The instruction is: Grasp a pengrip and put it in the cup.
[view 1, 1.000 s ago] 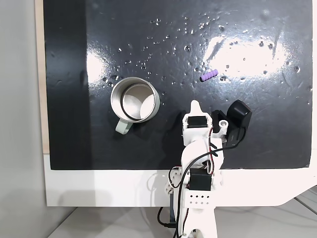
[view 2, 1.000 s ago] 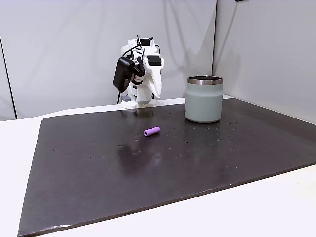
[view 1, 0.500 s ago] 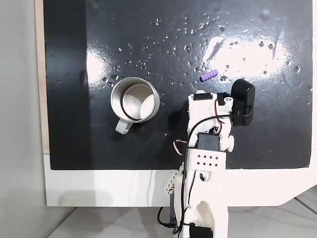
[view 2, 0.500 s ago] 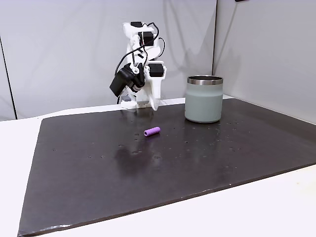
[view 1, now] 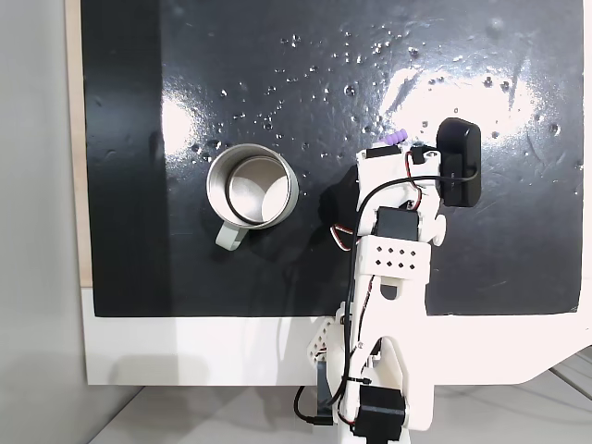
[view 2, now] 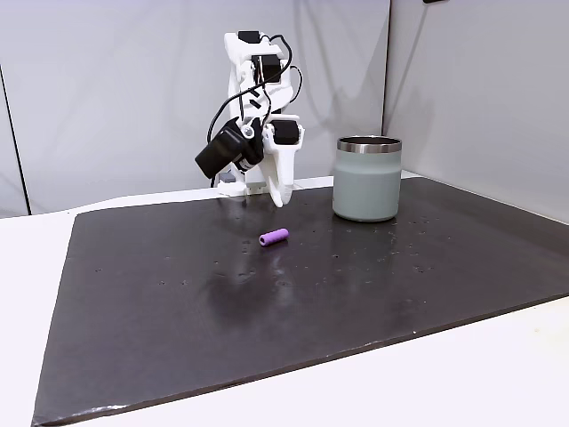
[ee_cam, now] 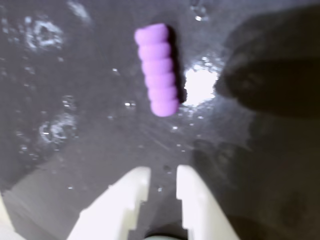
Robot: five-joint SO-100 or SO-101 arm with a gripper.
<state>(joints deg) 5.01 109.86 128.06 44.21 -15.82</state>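
One small purple ribbed cylinder, the pengrip (ee_cam: 157, 69), is seen lying on its side on a glossy black mat (view 2: 356, 302), roughly midway between the mat's side edges and nearer the edge by the arm's base. The white two-finger gripper (ee_cam: 162, 175) is held above the mat just short of the pengrip, its jaws parted by a narrow gap and holding nothing. A round steel mug with a pale grey-green outside, the cup (view 2: 367, 178), is stood upright well apart from the pengrip (view 2: 274, 237).
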